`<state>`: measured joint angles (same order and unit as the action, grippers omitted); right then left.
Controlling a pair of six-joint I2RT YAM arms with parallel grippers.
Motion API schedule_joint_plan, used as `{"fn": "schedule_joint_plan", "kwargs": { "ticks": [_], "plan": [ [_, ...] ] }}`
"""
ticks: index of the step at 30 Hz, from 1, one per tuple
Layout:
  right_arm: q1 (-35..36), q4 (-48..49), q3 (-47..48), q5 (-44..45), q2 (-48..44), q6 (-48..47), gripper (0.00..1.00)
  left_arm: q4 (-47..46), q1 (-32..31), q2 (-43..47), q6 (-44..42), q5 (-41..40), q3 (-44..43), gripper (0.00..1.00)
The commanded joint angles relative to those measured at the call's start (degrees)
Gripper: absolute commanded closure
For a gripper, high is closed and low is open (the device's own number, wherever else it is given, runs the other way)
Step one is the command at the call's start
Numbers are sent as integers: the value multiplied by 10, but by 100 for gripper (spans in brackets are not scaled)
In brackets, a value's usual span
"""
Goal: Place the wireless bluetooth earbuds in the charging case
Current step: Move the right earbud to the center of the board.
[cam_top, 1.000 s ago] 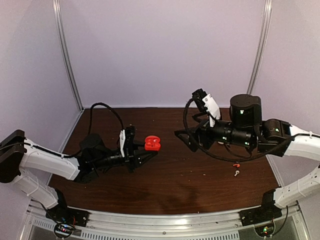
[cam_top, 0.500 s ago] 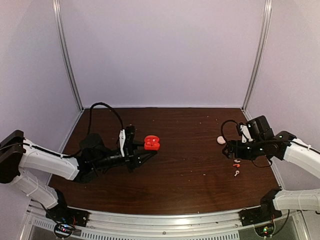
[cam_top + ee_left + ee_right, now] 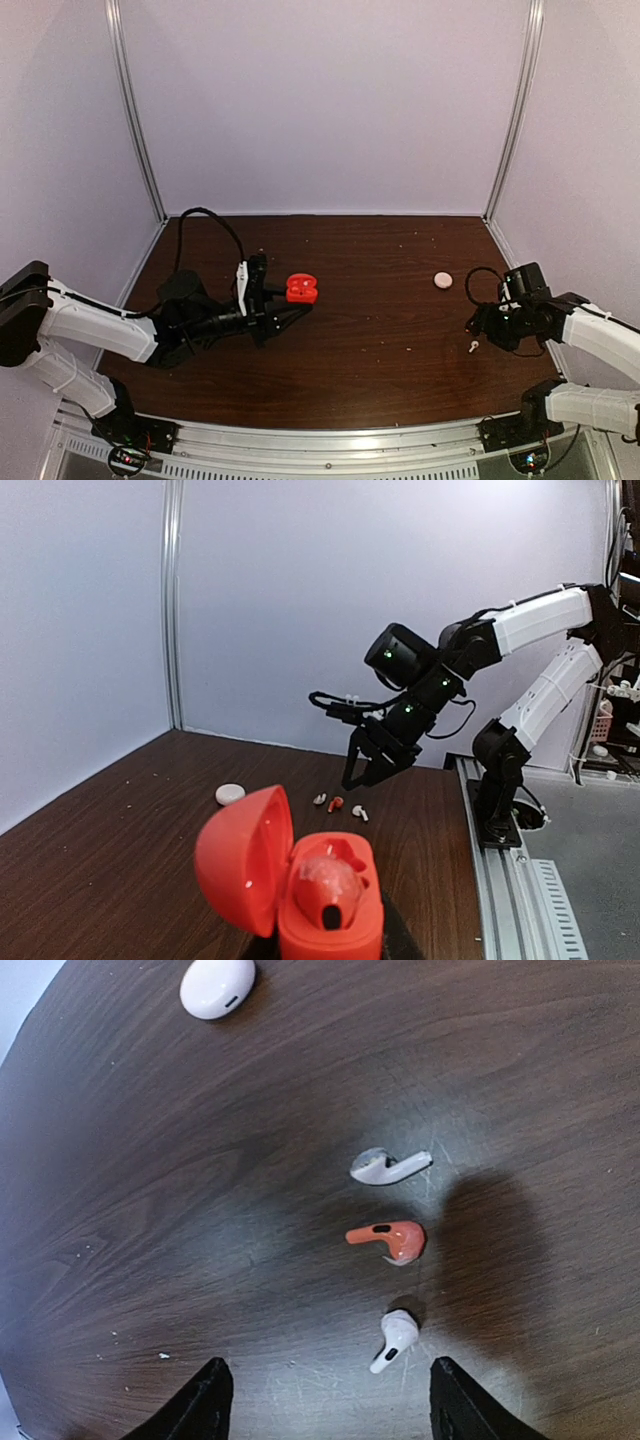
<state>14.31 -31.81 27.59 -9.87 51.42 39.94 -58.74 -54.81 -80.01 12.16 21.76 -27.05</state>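
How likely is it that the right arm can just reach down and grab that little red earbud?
Probably yes. The right claw hangs open roughly above the red-orange earbud, with nothing between them. The white earbuds lie close on either side of it, so one might get nudged.

I count two white earbuds [image 3: 390, 1167] and one red-orange earbud [image 3: 388, 1240] lying loose. Cases: one red case [image 3: 250, 865], one white case [image 3: 217, 985].

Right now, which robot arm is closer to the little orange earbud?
Right. The right gripper hangs open just above the orange earbud; the left gripper is far across the table, holding the red case.
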Motion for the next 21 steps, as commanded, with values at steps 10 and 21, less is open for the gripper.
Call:
{"fn": "schedule_joint_plan", "kwargs": {
  "ticks": [10,21],
  "plan": [
    [-34,114,-44,51,39,12,51,-42,3,2,11,21,5,100],
    [-45,164,-43,42,108,-11,61,-39,4,-15,8,30,-6,100]
  ]
}}
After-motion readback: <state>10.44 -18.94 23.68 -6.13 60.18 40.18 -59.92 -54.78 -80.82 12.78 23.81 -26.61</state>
